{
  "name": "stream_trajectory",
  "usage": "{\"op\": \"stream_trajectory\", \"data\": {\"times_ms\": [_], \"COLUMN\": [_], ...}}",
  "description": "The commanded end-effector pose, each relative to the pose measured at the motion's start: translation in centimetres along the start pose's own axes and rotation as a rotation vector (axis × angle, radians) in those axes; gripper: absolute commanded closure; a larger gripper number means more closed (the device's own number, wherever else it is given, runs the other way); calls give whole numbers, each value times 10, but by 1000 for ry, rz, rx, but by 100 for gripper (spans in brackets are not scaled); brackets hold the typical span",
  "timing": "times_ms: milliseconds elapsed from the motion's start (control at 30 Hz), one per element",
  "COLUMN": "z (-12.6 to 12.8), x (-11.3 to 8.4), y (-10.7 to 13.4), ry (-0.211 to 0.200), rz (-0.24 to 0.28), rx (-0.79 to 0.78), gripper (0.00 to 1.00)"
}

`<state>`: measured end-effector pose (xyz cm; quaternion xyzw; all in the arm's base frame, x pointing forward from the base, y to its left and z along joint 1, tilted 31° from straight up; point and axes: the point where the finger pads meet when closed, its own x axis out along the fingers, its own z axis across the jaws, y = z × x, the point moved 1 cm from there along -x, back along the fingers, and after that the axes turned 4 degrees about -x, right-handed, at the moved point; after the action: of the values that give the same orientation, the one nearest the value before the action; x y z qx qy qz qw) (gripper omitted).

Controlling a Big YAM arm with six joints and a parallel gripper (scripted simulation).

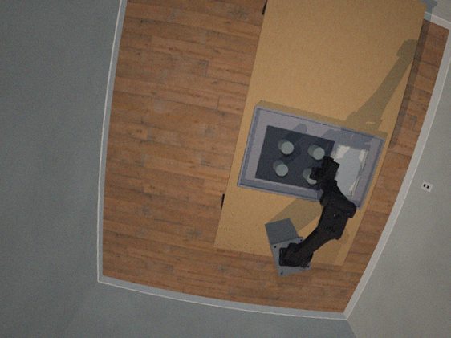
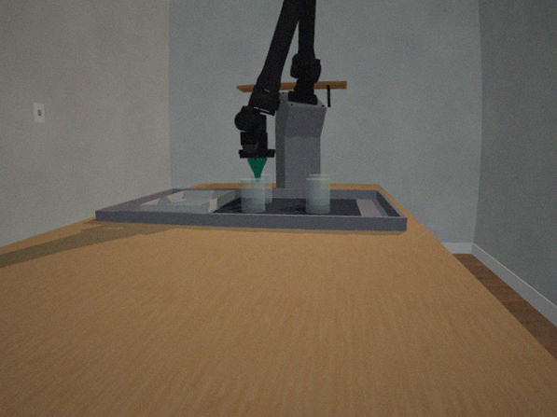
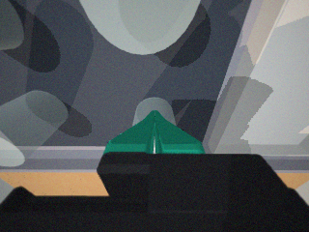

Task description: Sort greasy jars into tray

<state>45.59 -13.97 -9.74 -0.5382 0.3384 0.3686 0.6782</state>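
Observation:
The shut, empty gripper, green-tipped (image 2: 257, 177) (image 3: 154, 115), points down close to the near right jar (image 2: 269, 192) (image 3: 154, 102); contact cannot be told. All four pale jars stand upright on the dark mat (image 1: 265, 159) (image 3: 111, 101): also the far right jar (image 1: 318, 153) (image 2: 253, 196) (image 3: 142, 24), far left jar (image 1: 287, 147) (image 2: 317, 196) (image 3: 7, 24) and near left jar (image 1: 281, 169) (image 3: 39, 115), mostly hidden in the exterior view. The white tray (image 1: 349, 171) (image 2: 187, 201) (image 3: 285, 82) lies right of the mat. Grease cannot be seen.
A raised grey rim (image 1: 243, 160) (image 2: 268, 221) surrounds the steel top holding mat and tray. The arm (image 1: 333, 220) (image 2: 278, 47) reaches in from its grey pedestal (image 1: 283, 232) (image 2: 299, 144), over the near rim. The jars have gaps between them.

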Motion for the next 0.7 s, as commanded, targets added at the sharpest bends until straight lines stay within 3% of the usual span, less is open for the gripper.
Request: {"op": "stream_trajectory", "data": {"times_ms": [0, 667], "z": [3, 3], "x": [1, 1], "y": [10, 13], "ry": [-4, -4], "rz": [11, 11], "rx": [4, 4], "gripper": [100, 100]}}
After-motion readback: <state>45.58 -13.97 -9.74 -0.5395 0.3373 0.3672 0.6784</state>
